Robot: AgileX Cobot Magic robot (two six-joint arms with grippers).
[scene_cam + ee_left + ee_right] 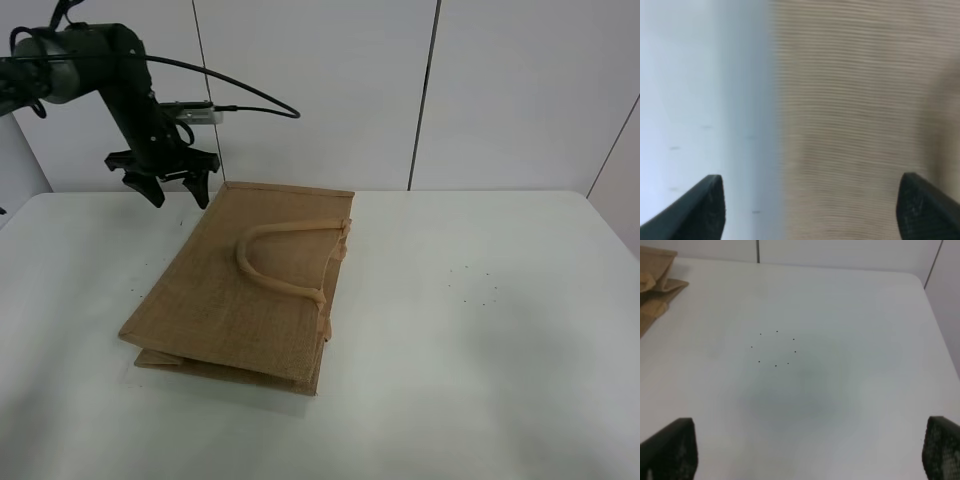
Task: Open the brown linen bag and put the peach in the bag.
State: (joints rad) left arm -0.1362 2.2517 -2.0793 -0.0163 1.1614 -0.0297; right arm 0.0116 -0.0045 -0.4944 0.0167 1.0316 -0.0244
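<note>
Lying flat on the white table (pixel 500 330), left of centre: brown linen bag (pixel 240 300), one handle (pixel 275 262) curled on top. Above its far left corner: left gripper (pixel 178 190), pointing down, fingers (pixel 695 210) wide. Only in the right wrist view: right gripper (pixel 805 452), fingers wide over bare table. Peach unseen in every view.

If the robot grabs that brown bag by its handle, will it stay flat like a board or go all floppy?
Probably floppy. The brown linen bag lies collapsed flat on the table, its layers folded together at the near edge, so the cloth likely sags when lifted. It looks empty, so it is probably light. The handle keeps a raised arch, so it seems stiffer. The left gripper hangs open above the bag's far corner.
</note>
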